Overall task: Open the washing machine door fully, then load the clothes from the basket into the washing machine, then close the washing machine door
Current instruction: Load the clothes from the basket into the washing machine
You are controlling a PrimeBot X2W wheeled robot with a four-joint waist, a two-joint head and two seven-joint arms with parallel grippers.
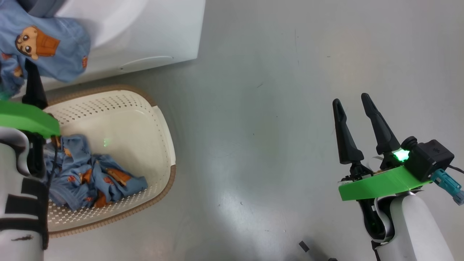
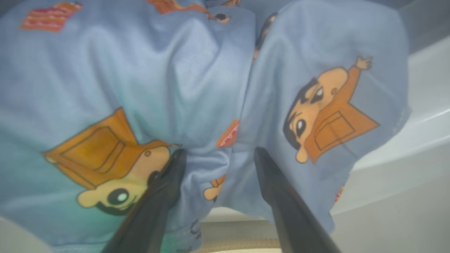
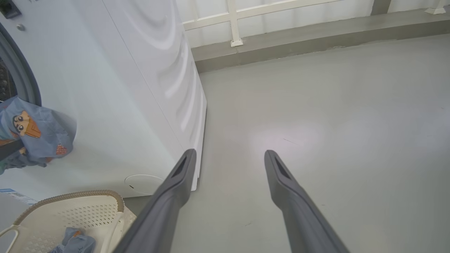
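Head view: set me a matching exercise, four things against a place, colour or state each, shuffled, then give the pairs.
Things:
1 basket
2 right gripper
3 upper bundle of clothes
4 washing machine

Descriptions:
A white casing
B over bare grey floor, fingers apart
C cream with a brown rim, one blue bundle inside
D hanging at the machine's front

Pairs: 1-C, 2-B, 3-D, 4-A
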